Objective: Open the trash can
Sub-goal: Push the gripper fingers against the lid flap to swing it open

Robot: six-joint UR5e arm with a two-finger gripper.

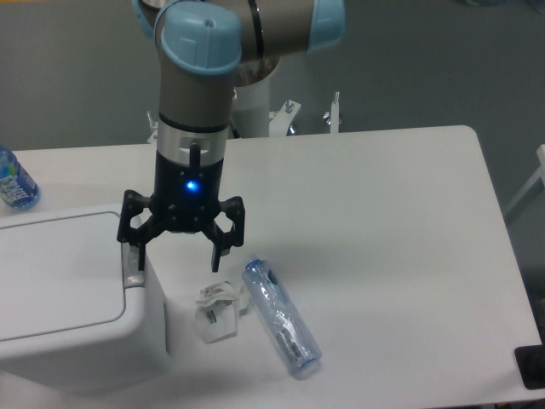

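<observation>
The trash can (pixel 64 298) occupies the lower left of the frame, nearest the camera; its left edge is cut off. The lid is down and flat. A small grey button (pixel 134 274) sits on the right rim of the can.

The gripper (pixel 174 254) hangs at centre left, pointing down, with its fingers spread apart and nothing between them. The left fingertip (pixel 129 252) appears directly above the button, touching it or just short of it; contact cannot be confirmed from this view. The right finger hangs past the can's right wall, over the table (pixel 383 213).

Judgement: the coming move is a short downward press; the button lies below the left fingertip, not between the fingers.

To the lower right of the gripper lie a crumpled wrapper (pixel 217 313) and a clear bottle (pixel 282 318), long axis running diagonally toward lower right. A second bottle (pixel 14 181) is cut off at the left edge.
</observation>
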